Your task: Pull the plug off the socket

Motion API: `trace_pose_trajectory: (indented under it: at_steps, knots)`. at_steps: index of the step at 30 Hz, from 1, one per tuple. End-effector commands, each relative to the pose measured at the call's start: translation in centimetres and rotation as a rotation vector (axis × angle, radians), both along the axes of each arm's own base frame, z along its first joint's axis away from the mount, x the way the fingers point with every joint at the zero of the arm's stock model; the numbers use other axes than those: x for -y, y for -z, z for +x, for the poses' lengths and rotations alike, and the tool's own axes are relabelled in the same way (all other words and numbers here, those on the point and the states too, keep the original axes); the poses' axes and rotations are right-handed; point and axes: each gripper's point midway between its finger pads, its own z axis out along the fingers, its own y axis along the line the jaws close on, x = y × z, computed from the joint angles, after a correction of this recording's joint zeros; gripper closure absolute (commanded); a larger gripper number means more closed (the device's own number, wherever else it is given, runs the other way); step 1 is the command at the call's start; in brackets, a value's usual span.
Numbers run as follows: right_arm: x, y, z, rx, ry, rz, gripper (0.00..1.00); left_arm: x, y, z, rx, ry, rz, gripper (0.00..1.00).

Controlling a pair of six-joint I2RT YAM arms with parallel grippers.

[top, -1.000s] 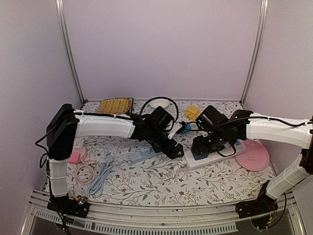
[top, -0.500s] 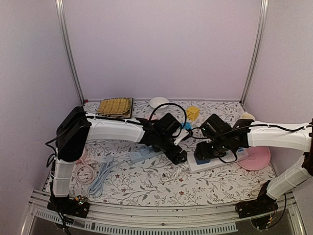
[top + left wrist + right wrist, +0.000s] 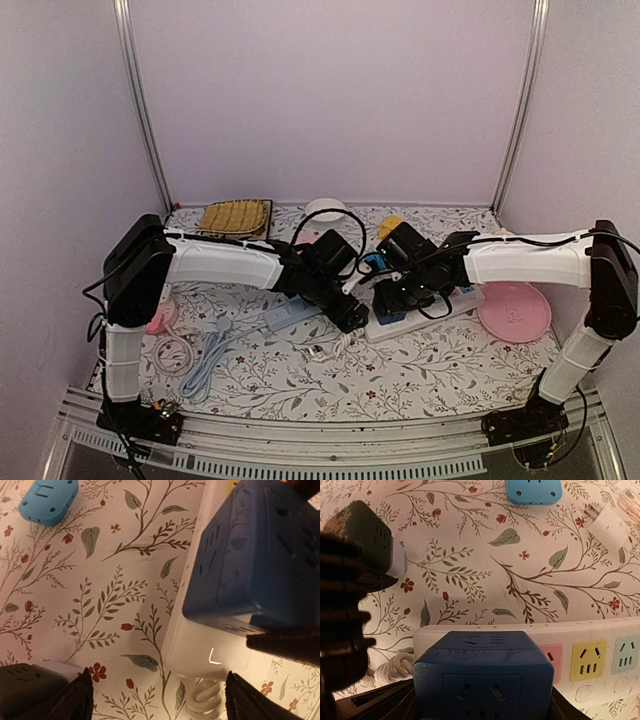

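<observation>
A dark blue cube plug (image 3: pixel 482 672) sits in the left end of the white power strip (image 3: pixel 600 630). My right gripper (image 3: pixel 482 705) has a finger against each side of the cube and is shut on it. In the left wrist view the cube (image 3: pixel 260 555) stands on the strip's end (image 3: pixel 200 650), where a small light glows. My left gripper (image 3: pixel 157 705) is open, low over that end and its coiled white cord (image 3: pixel 202 697). From above, the two grippers, left (image 3: pixel 352 318) and right (image 3: pixel 392 300), meet at the strip (image 3: pixel 440 305).
A light blue adapter (image 3: pixel 532 490), a dark green cube adapter (image 3: pixel 365 530) and a white plug (image 3: pixel 610 527) lie on the floral cloth nearby. A pink plate (image 3: pixel 515 310) is at the right. A pale blue strip (image 3: pixel 290 315) and cables (image 3: pixel 200 365) lie at the left.
My right gripper has moved left and back, and the white strip with the blue cube has shifted left with it. My left gripper has drawn slightly back to the left.
</observation>
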Motion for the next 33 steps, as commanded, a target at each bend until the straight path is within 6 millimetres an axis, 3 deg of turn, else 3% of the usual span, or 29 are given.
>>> trace_pose_trajectory:
  at_steps: [1, 8, 21, 33]
  knots:
    - [-2.2, -3.2, 2.2, 0.086, -0.016, 0.057, 0.79, -0.8, -2.6, 1.5, 0.040, -0.045, -0.054, 0.08]
    - [-3.9, -3.7, 2.1, 0.092, -0.080, 0.125, 0.79, -0.7, -2.9, 2.0, 0.037, -0.040, -0.071, 0.08]
    - [-0.8, -0.6, 1.2, 0.052, 0.002, 0.094, 0.78, 0.2, -0.5, 2.7, 0.040, 0.005, -0.009, 0.08]
    - [-2.0, -2.3, 1.9, 0.075, -0.020, 0.136, 0.78, 0.9, 1.6, 1.0, 0.056, 0.066, 0.065, 0.08]
